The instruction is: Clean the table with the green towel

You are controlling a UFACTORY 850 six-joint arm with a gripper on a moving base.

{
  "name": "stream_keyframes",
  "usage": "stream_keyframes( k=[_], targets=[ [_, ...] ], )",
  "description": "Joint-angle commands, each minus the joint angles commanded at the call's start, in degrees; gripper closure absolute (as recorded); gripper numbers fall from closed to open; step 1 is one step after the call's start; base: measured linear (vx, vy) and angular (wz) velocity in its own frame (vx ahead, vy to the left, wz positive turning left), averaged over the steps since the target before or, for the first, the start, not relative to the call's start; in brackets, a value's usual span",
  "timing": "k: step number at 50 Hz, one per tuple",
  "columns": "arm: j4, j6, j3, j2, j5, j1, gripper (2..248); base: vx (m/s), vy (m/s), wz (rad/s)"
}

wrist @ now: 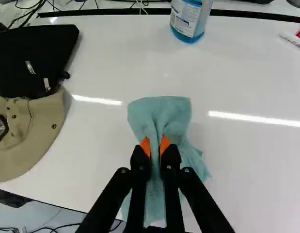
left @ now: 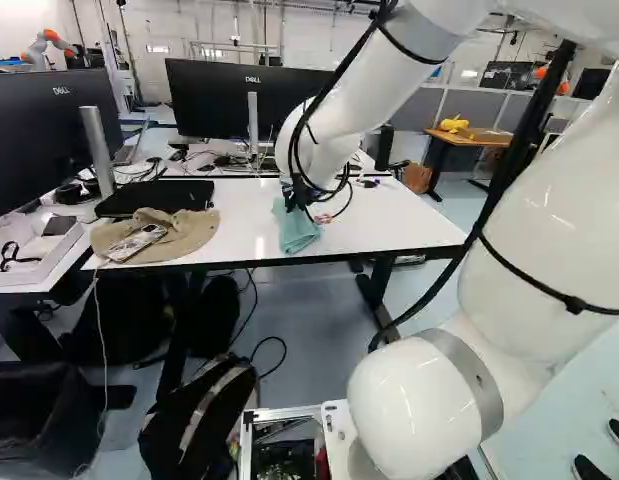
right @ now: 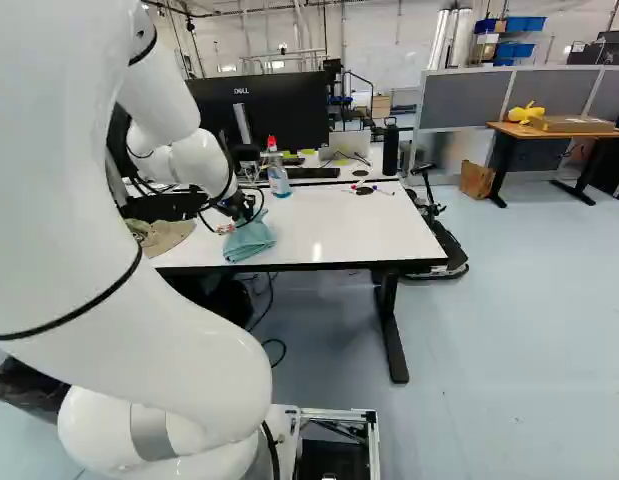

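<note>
Gripper [wrist: 155, 151] was pinched nearly closed on towel [wrist: 164, 114]; wiping short of bottle [wrist: 187, 20] wanted light, flat strokes (cloth bunched).

A robotics lab laid out like an open office is suggested by the furniture and machines. Past the far edge of the white table [right: 339, 235], a monitor [right: 269, 112] and a keyboard [right: 314, 173] are set out among cables [wrist: 29, 14]; a second monitor [left: 49, 130] is placed beyond its left end. The floor [right: 489, 340] is divided up by grey partitions [right: 464, 100], and blue bins [right: 524, 24] are stacked on shelving behind. At the far left of the left base view, another robot [left: 49, 43] is seen, white with orange parts.
</note>
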Motion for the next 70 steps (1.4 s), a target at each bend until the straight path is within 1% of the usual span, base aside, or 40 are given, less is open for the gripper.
stream_keyframes(
  k=[18,34,59,70],
  targets=[
    [0.00,0.00,-0.67,-3.45,0.00,0.00,209,0.000,0.000,0.000],
    [0.00,0.00,-0.67,-3.45,-1.04,0.00,209,0.000,0.000,0.000],
    [0.00,0.00,-0.67,-3.45,-6.84,0.00,209,0.000,0.000,0.000],
    [0.00,0.00,-0.64,-3.42,-6.99,0.25,209,0.000,0.000,0.000]
  ],
)
